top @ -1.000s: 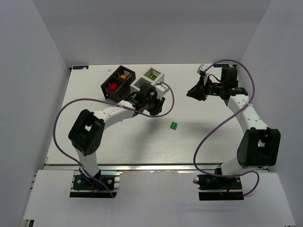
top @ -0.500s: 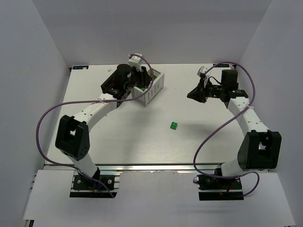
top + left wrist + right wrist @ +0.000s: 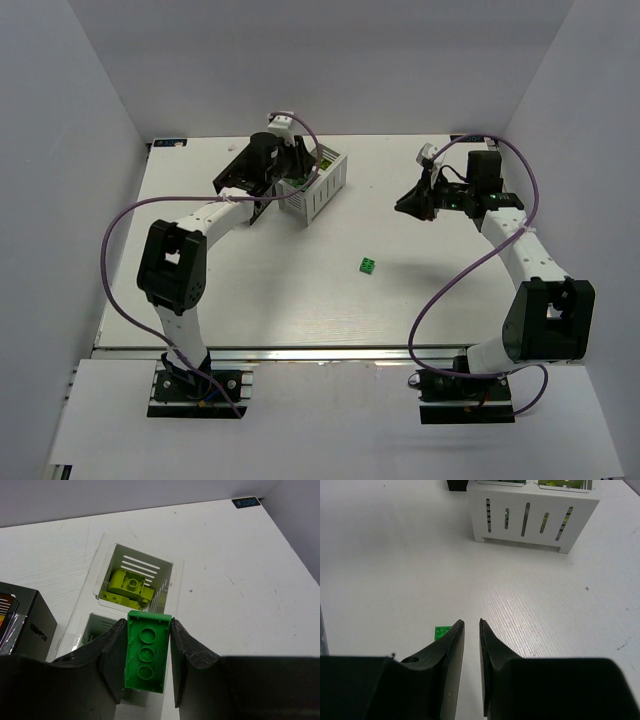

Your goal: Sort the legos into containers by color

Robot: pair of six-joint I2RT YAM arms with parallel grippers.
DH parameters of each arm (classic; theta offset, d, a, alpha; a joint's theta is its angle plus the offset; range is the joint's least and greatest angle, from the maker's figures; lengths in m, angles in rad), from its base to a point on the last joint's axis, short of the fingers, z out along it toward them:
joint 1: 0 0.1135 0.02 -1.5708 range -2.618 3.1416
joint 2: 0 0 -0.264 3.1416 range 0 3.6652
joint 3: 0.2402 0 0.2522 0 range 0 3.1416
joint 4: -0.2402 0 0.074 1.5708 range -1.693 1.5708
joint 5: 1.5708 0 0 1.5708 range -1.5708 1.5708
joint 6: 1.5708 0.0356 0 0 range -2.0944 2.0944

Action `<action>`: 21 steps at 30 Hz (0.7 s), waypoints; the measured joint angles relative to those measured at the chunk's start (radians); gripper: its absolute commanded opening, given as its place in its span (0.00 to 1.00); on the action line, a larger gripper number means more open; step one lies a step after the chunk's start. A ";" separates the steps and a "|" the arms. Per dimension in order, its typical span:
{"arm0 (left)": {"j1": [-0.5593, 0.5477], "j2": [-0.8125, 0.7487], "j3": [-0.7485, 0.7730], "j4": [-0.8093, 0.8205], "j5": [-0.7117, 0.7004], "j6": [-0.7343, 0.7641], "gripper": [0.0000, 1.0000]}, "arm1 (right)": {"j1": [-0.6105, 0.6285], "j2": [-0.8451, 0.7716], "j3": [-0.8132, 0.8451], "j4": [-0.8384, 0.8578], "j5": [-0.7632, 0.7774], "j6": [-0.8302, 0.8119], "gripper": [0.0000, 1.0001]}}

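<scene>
The left end effector [image 3: 147, 632] is clamping a green brick [image 3: 146, 652] flat between its fingers, which are drawn in tight on the brick's long sides. It is hanging over the white container [image 3: 176, 587], with the brick lying directly above the compartment nearest the fingertips. That placement is probably deliberate. The compartment just beyond the fingertips is already holding yellow-green bricks [image 3: 127, 586], so the nearer one looks meant for green. Its inside is dim and mostly covered by the brick, so I cannot tell what is lying in it. The black container [image 3: 27, 625] is sitting off to the left of the fingers.

The right end effector [image 3: 470, 623] is hovering over the bench [image 3: 560, 620] with only a narrow slit between its jaws, and it is gripping nothing. A small green brick [image 3: 442, 631] is resting on the bench just left of its left fingertip, apart from it and not between the jaws. The slatted wall of the white container is standing well ahead of the tips.

The left wrist view is showing the grip and the compartment contents. The overhead view is showing that the loose green brick [image 3: 369, 265] is lying well apart from both containers.
</scene>
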 measured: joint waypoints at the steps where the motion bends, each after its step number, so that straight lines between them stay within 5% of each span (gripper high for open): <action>1: 0.002 0.005 0.000 0.000 -0.004 0.000 0.29 | 0.000 0.000 -0.001 -0.001 0.000 -0.002 0.25; 10: 0.008 0.009 0.000 -0.001 -0.040 -0.008 0.63 | 0.000 0.000 -0.008 -0.028 0.000 -0.040 0.35; 19: 0.011 0.027 0.010 -0.013 -0.060 -0.014 0.72 | 0.000 0.000 -0.008 -0.089 -0.008 -0.106 0.49; 21: 0.011 0.027 0.014 -0.014 -0.060 -0.017 0.81 | 0.007 0.002 -0.006 -0.134 -0.018 -0.152 0.54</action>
